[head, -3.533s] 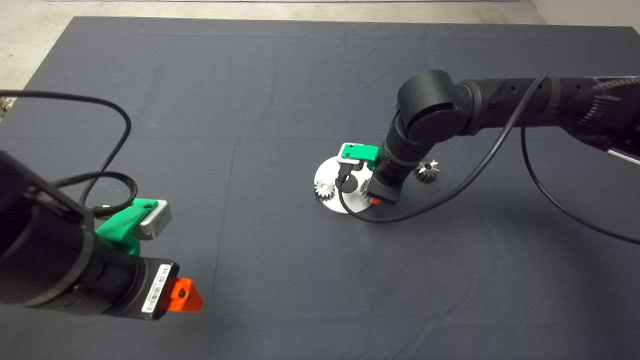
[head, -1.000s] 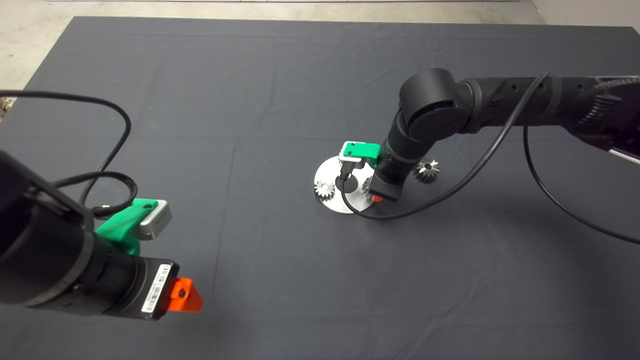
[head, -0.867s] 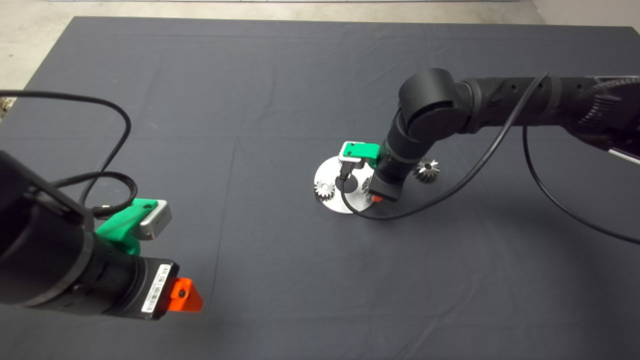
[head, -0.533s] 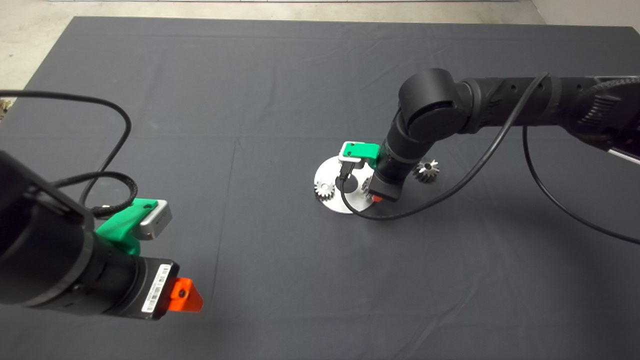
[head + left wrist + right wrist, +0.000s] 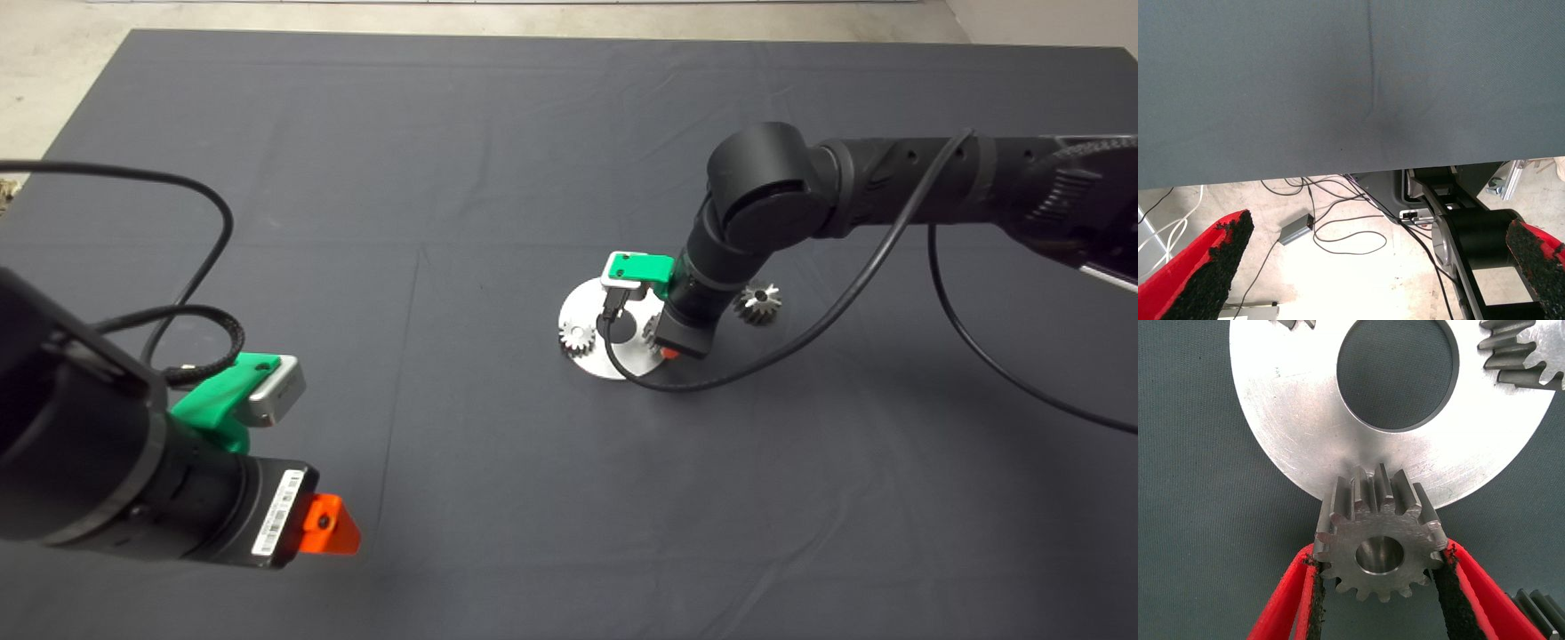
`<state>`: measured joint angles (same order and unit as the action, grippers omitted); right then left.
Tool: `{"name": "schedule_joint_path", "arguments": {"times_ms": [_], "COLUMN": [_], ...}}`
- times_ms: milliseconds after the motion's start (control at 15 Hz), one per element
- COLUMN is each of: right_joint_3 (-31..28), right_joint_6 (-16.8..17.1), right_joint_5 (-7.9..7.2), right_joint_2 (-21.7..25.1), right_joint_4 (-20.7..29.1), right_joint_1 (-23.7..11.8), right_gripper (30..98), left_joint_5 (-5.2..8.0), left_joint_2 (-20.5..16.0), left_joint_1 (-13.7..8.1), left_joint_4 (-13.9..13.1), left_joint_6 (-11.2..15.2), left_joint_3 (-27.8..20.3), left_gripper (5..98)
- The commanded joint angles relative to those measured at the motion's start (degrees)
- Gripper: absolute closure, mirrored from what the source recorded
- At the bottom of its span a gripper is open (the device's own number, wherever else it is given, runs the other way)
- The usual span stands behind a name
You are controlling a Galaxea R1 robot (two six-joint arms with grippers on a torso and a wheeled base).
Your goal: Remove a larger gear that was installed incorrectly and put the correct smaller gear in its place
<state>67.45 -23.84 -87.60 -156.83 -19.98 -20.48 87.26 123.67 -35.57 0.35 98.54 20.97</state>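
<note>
On the mat (image 5: 462,142), largest to smallest:
Left gripper (image 5: 331,524): parked near the mat's lower left corner, fingers (image 5: 1205,267) spread wide, holding nothing.
Right gripper (image 5: 1379,597): at the round plate's (image 5: 1305,420) edge, pinching the smaller gear (image 5: 1379,543).
Larger gear (image 5: 758,304): on the mat just right of the plate.

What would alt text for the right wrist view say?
The right claw grips the smaller gear between its red fingers, at the edge of a round silver plate with a large centre hole. Another gear sits at the plate's far rim.
</note>
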Motion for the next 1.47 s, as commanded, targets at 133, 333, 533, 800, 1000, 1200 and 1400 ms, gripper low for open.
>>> {"name": "schedule_joint_path", "arguments": {"times_ms": [133,333,533,800,1000,1200,1400], "right_joint_3": [-1.11,-1.11,-1.81,-1.90,-1.81,-1.66,-1.11], "right_joint_6": [-0.33,-0.41,-0.94,-1.03,-0.94,-0.94,-0.59], "right_joint_5": [-7.40,-7.40,-7.40,-7.40,-7.40,-7.40,-7.40], "right_joint_2": [-0.46,-0.46,-0.89,-1.32,-1.25,-1.07,-0.63], "right_joint_4": [-2.08,-2.08,-1.82,-1.82,-1.99,-2.08,-2.34], "right_joint_1": [-1.76,-1.76,-1.76,-1.58,-1.50,-1.50,-1.67], "right_gripper": [89.8,89.8,89.8,89.8,89.8,89.8,89.8], "left_joint_5": [0.45,0.45,0.45,0.45,0.45,0.45,0.45], "left_joint_2": [-0.13,-0.14,-0.13,-0.05,-0.05,-0.05,-0.05], "left_joint_1": [-0.29,-0.29,-0.29,-0.29,-0.29,-0.29,-0.29], "left_joint_4": [-1.05,-1.06,-1.06,-1.06,-1.06,-1.06,-1.04], "left_joint_6": [0.34,0.34,0.34,0.34,0.34,0.34,0.34], "left_joint_3": [-0.77,-0.77,-0.77,-0.77,-0.77,-0.77,-0.77], "left_gripper": [5.8,5.8,5.8,5.8,5.8,5.8,5.8]}}
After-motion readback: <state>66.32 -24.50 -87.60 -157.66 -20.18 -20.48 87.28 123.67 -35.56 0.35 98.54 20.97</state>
